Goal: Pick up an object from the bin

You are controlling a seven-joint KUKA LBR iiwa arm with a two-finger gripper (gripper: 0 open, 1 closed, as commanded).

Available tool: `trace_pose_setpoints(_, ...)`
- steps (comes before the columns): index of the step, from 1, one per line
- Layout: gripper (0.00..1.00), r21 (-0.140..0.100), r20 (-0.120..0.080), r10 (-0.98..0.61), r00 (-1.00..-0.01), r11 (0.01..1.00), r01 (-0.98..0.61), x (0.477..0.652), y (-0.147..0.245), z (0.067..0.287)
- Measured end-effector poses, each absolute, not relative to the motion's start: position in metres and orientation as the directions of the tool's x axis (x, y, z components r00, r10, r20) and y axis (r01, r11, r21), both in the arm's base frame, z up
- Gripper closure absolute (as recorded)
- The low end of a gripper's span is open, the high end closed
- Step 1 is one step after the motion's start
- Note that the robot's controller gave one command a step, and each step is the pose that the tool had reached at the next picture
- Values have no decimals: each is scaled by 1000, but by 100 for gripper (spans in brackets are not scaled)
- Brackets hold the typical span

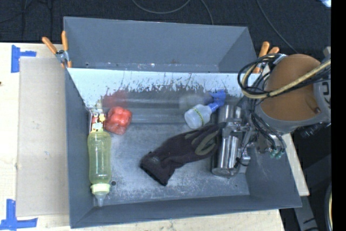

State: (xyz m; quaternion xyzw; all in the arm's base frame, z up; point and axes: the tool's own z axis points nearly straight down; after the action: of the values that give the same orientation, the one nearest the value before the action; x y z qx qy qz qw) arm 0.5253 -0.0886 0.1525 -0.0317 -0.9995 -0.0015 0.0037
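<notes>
Tool (227,162) sits low in the right part of the bin (162,51), its metal body close to the floor and approx. upright in the view. Can't tell whether it is open or closed, nor whether it grips anything. Orange cover (289,86) w/ black cables (259,76) sits on the arm behind it, over the bin's right wall.

Nearest thing is a dark cloth (175,157), crumpled, poss. a sock, lying across the middle of the floor. Its near-left end is bunched. Its right end, w/ an olive loop, reaches the tool's left side, touching or just beside; can't tell which.

Just far-left of the tool is a small clear bottle (197,115) w/ blue cap (218,98), on its side by the far wall, cap pointing right.

Left side, well apart from the tool:
- red lump (118,120) near the far-left corner
- yellow-green bottle (99,159) along the left wall, cap at the near end
- small printed item (97,123) betw. red lump and left wall, too small to identify
</notes>
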Motion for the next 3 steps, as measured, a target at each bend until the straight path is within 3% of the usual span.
trace_pose_setpoints(1, 0, -1, 0, -282, -959, 959, -282, 528, -69, 110)
trace_pose_setpoints(2, 0, 4, 7, -356, -934, 934, -356, 548, -58, 92)
trace_pose_setpoints(3, 0, 4, 16, -112, -994, 994, -112, 557, -56, 84)
